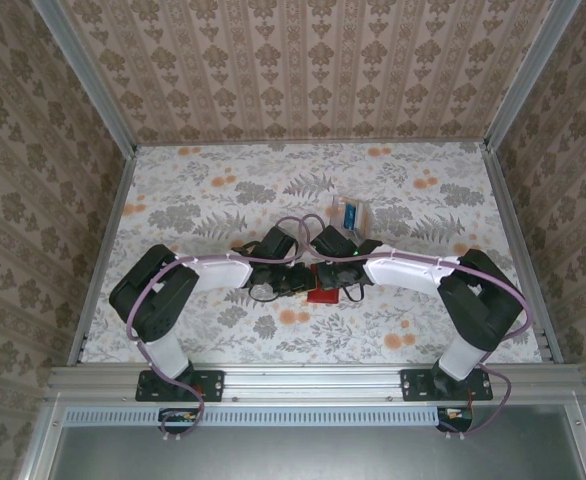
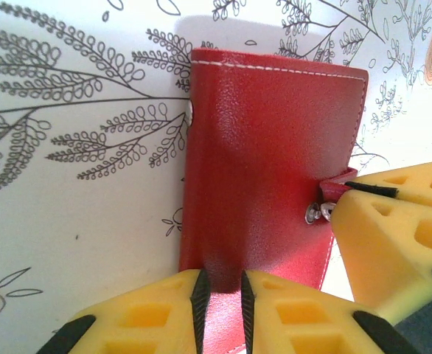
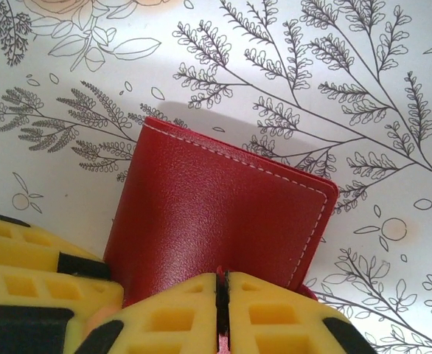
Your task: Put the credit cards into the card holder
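While only the right gripper grips the closed card holder (image 2: 267,169), the task looks barely begun.
The left gripper (image 2: 222,302) rests its parted fingers on the holder's upper face. The right gripper (image 3: 222,295) is squeezed onto the snap tab (image 2: 332,190) at the holder's side, seemingly to pull the flap free. The holder lies folded shut, red outer face up. Something blue, likely the credit cards (image 1: 349,213), sits in a clear box (image 1: 365,224) just beyond the holder, untouched. What seems left: unsnap and spread the holder, fetch each card, then slide it into a pocket.
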